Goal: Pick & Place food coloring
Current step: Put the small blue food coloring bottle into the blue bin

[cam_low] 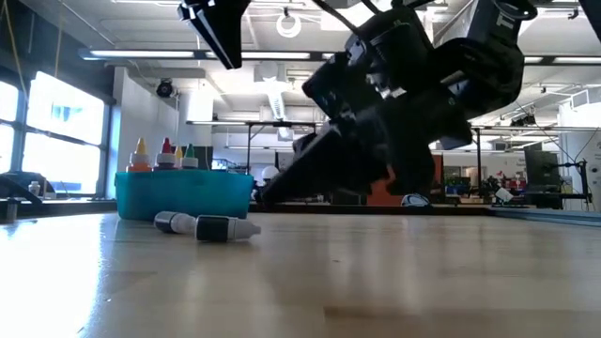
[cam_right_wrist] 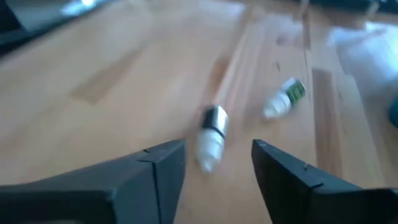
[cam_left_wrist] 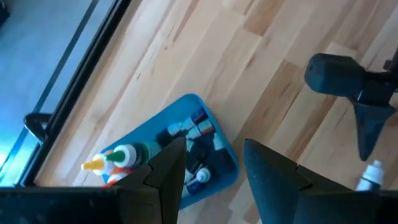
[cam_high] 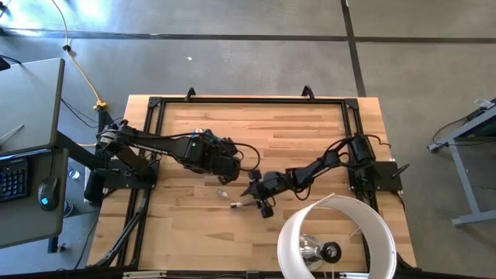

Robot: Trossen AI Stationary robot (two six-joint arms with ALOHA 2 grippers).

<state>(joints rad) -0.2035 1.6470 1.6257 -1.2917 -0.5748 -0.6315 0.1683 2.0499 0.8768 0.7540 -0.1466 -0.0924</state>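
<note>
Two small food coloring bottles lie on their sides on the wood table (cam_high: pixel 310 124): one (cam_right_wrist: pixel 211 134) straight ahead of my right gripper (cam_right_wrist: pixel 217 163), the other (cam_right_wrist: pixel 283 99) farther off. My right gripper is open and low. Its fingers stand on either side of the nearer bottle's white end and show no touch. More food coloring bottles stand and lie in the teal bin (cam_left_wrist: pixel 186 134), and their coloured caps (cam_low: pixel 164 150) rise above its rim. My left gripper (cam_left_wrist: pixel 214 171) hangs open over the bin with nothing between its fingers. In the high view the left arm hides the bin.
A black rail frame (cam_high: pixel 248 99) runs around the work area. A white ring-shaped lamp (cam_high: pixel 337 236) stands at the near right. Bare wood lies toward the far edge and at the table's right. The two grippers (cam_high: pixel 229 169) (cam_high: pixel 256 190) are close together mid-table.
</note>
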